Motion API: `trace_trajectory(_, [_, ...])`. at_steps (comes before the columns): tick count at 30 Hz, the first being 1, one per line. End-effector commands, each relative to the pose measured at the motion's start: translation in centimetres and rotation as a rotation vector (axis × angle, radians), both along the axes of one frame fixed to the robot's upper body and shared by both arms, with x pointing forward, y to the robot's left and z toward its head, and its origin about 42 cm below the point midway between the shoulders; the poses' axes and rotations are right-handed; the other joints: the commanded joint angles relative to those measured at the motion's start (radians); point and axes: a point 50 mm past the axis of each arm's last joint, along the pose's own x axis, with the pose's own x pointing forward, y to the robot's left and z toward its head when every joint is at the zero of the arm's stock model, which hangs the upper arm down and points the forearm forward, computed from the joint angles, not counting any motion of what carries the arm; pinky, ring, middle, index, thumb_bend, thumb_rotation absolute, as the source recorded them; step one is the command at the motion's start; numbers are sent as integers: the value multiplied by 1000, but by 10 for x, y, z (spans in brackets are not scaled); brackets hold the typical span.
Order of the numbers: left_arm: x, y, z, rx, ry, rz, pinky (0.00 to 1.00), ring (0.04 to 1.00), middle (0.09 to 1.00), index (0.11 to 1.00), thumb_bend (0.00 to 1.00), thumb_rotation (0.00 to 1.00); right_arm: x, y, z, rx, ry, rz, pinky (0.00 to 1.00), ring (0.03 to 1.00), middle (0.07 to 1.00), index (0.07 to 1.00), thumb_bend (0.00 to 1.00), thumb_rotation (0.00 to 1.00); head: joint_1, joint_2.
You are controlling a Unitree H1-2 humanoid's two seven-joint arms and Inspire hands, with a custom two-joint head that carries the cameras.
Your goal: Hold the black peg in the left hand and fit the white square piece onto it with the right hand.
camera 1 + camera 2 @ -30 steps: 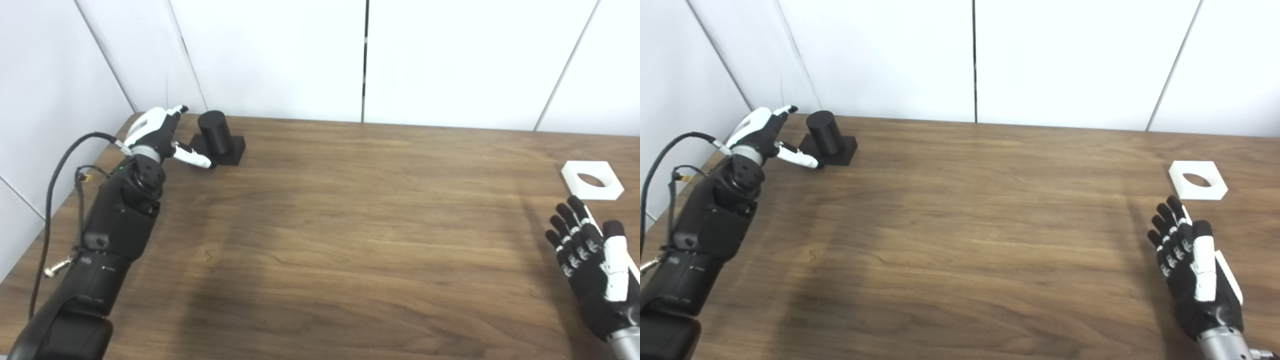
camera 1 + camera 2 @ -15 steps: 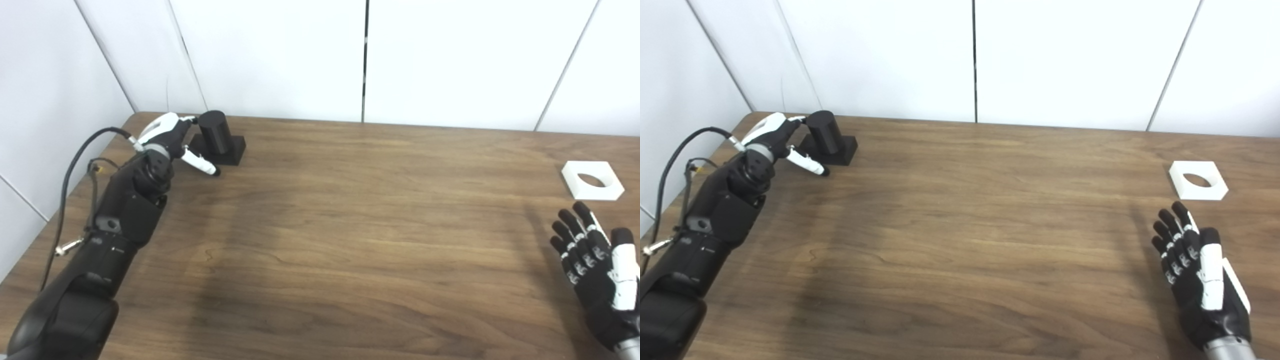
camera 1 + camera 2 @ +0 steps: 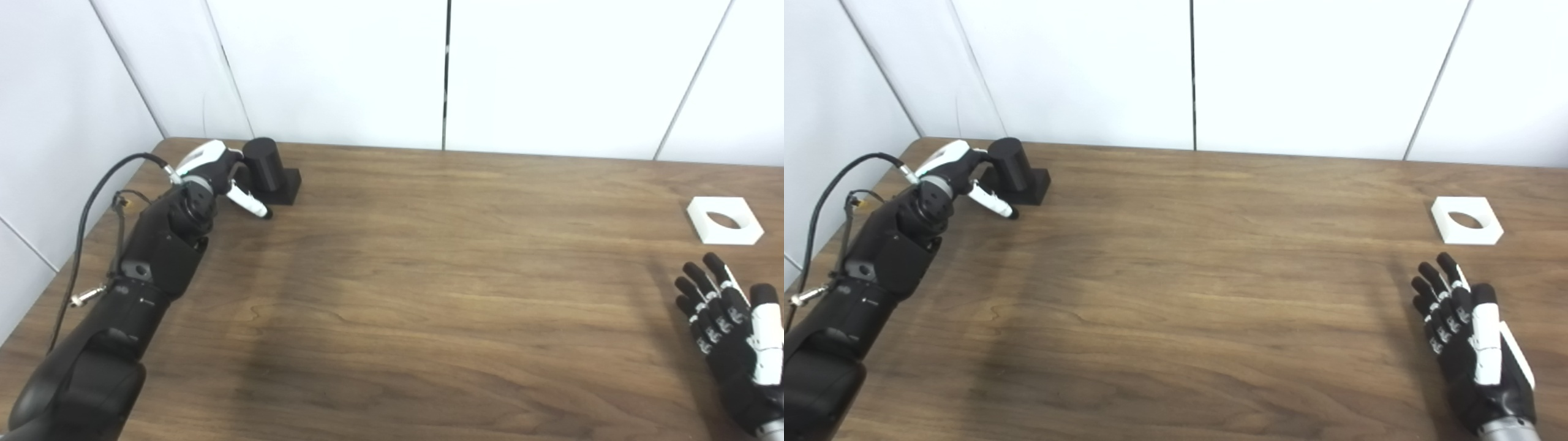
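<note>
The left hand (image 3: pixel 961 171) reached against the black peg (image 3: pixel 1012 164) at the table's (image 3: pixel 1176 294) far corner; the right hand (image 3: pixel 1467 334) lay spread near the white piece (image 3: pixel 1466 228).

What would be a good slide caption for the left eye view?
Left hand reaches around black peg; open right hand waits near white square piece.

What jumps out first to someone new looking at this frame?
Probably the left hand at the table's far left corner, fingers spread around the upright black peg on its square base, not clearly gripping. Next, the white square piece with its round hole, lying flat near the right edge. The right hand hovers open just in front of that piece, not touching it.
</note>
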Motion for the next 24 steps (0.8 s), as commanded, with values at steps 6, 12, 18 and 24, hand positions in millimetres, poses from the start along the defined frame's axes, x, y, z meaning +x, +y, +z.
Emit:
trace_trajectory(6, [9, 6, 17, 73, -138, -30, 917, 913, 846, 519, 602, 57, 5, -3, 16, -10, -78, 27, 1000, 971, 964, 1000, 648, 1000, 1, 1])
trace_trajectory(12, [10, 8, 13, 75, -155, -26, 824, 847, 797, 486, 524, 50, 6, -2, 16, 0, -82, 25, 1000, 965, 957, 1000, 641, 1000, -3, 3])
trace_trajectory(18, [9, 5, 14, 64, -149, -19, 823, 849, 789, 486, 523, 48, 7, -3, 19, -5, -85, 18, 1000, 964, 951, 1000, 642, 1000, -3, 3])
trace_trajectory(24, [9, 4, 9, 80, -134, -35, 809, 843, 791, 486, 524, 50, 8, -2, 22, -3, -89, 17, 1000, 968, 949, 1000, 649, 1000, -4, 6])
